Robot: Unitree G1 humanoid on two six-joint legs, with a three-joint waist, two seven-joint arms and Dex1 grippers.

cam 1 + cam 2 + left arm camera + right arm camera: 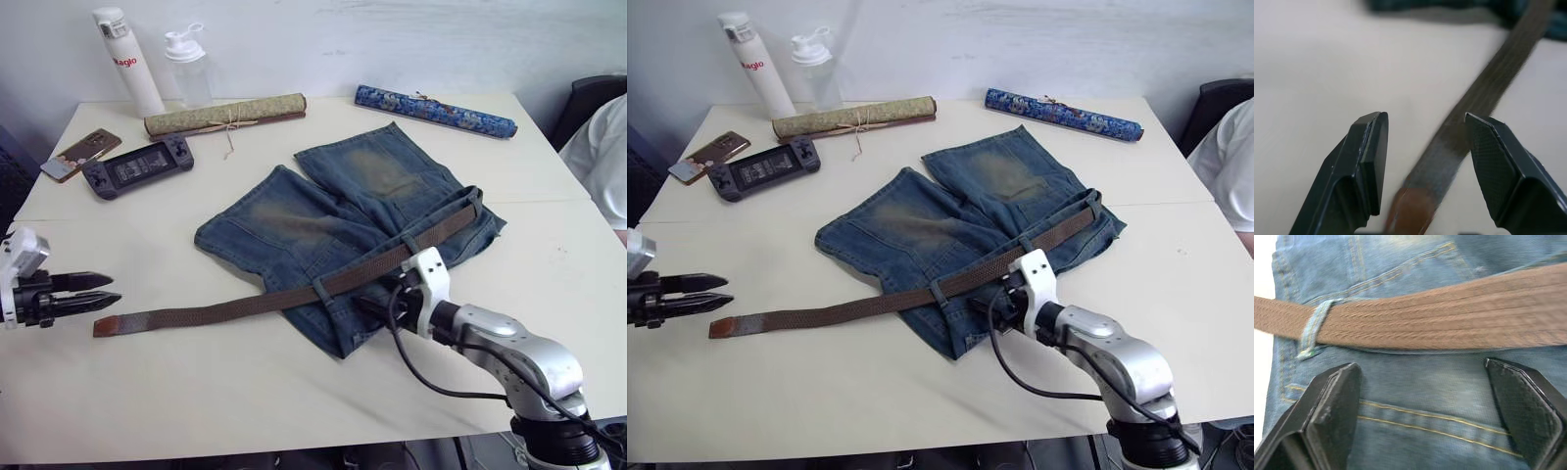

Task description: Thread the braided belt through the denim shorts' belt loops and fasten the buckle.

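The left gripper (113, 291) hangs low over the table (245, 392) at about nine o'clock from the denim shorts (333, 225), its two black fingers parted a fair way with nothing between them. Just below the fingertips, toward six o'clock, lies the reddish-brown tip of the braided belt (225, 311); from the wrist, the strap runs flat on the tabletop under the gap, untouched.

The right gripper (1420, 396) sits at roughly five o'clock from the shorts, spread wide and holding nothing, its fingers hovering over the waistband just below the belt. From that wrist, one of the belt loops (1311, 329) crosses over the strap, so the belt passes beneath it there. In the head views the belt runs on through the waistband toward two o'clock, where it curls round the corner of the shorts; I cannot make out the buckle.

The shorts lie flat mid-table, two legs pointing toward eleven and twelve o'clock.

Round about, none of it in the way: at ten o'clock a handheld game console (137, 168) and a phone (81, 154); at eleven o'clock one white bottle (127, 61) and one clear shaker bottle (188, 67); two rolled scrolls along the far edge, one olive scroll (225, 115) tied with string, one blue patterned scroll (434, 111). A person's white sleeve (607, 157) shows at two o'clock.
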